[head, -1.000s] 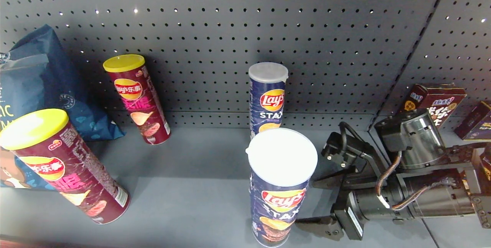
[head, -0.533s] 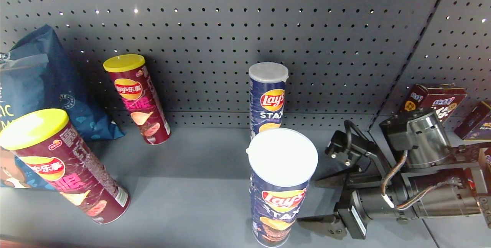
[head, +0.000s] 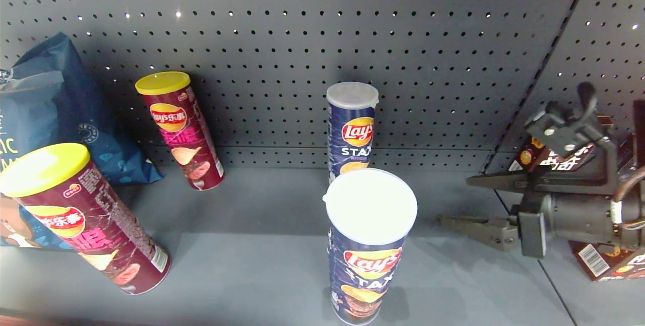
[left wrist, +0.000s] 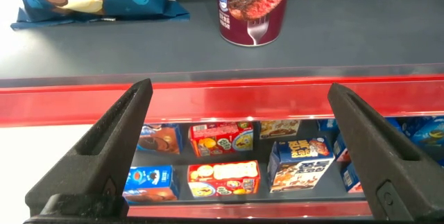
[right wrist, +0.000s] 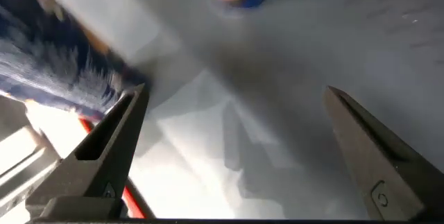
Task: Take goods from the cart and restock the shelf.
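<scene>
The right pincer point(head: 453, 200) hangs over the shelf point(head: 262, 215), to the right of the front blue can point(head: 370, 245) and clearly apart from it. Its 2 fingers are spread wide with nothing between them. The right wrist view shows the same gaping pincer point(right wrist: 234, 92) over blurred grey shelf surface.

That front blue can stands upright near the shelf's front edge under a white lid. The rear blue can point(head: 351, 129) stands straight behind it, against the pegboard wall point(head: 302, 39). Farther left stand 2 yellow-lidded maroon cans, 1 at the back point(head: 179, 132) and 1 near the front point(head: 85, 220), beside a dark blue bag point(head: 50, 109). Snack boxes point(head: 572, 152) sit in the next bay, behind the right arm.

The left pincer point(left wrist: 239, 89) is lower, in front of the shelf's red edge strip point(left wrist: 222, 102), also wide open and empty. Small boxes point(left wrist: 222, 158) fill the shelf below.
</scene>
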Available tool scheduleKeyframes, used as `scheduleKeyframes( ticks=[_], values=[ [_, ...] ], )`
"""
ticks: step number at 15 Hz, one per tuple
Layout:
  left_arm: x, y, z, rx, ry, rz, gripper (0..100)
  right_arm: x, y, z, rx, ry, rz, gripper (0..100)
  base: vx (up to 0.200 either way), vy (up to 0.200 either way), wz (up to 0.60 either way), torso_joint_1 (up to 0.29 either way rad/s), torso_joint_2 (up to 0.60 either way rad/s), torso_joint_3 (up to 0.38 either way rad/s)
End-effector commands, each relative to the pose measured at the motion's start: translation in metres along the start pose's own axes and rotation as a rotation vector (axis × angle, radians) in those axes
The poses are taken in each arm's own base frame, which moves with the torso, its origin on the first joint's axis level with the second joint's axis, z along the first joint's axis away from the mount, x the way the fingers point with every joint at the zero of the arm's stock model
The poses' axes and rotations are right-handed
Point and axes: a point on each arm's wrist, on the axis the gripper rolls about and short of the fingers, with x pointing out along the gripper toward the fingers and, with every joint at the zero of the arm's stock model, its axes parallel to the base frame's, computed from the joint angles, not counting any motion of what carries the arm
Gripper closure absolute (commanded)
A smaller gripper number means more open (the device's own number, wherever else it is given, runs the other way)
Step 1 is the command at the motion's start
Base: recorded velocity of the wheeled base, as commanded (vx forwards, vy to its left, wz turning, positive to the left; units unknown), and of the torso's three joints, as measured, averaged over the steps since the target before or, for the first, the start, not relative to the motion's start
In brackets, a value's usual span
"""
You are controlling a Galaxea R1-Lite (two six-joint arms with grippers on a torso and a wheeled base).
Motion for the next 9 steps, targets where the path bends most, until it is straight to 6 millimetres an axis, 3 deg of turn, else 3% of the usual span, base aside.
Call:
scheduleKeyframes(
  ticks=[1,3,4,9],
  values=[
    [0.000,0.000,0.000,0.000,0.001,0.000,0,-0.041,0.004,0.011,-0.027,-0.122,-0.054,0,0.000,0.000,0.00,0.000,0.00,0.000],
    [0.000,0.000,0.000,0.000,0.001,0.000,0,-0.057,0.008,0.014,-0.037,-0.167,-0.090,0,0.000,0.000,0.00,0.000,0.00,0.000],
    [0.000,0.000,0.000,0.000,0.000,0.000,0,-0.076,0.011,0.009,-0.044,-0.206,-0.119,0,0.000,0.000,0.00,0.000,0.00,0.000],
    [0.000,0.000,0.000,0.000,0.000,-0.002,0,-0.119,0.018,-0.017,-0.026,-0.328,-0.301,0,0.000,0.000,0.00,0.000,0.00,0.000]
  ],
)
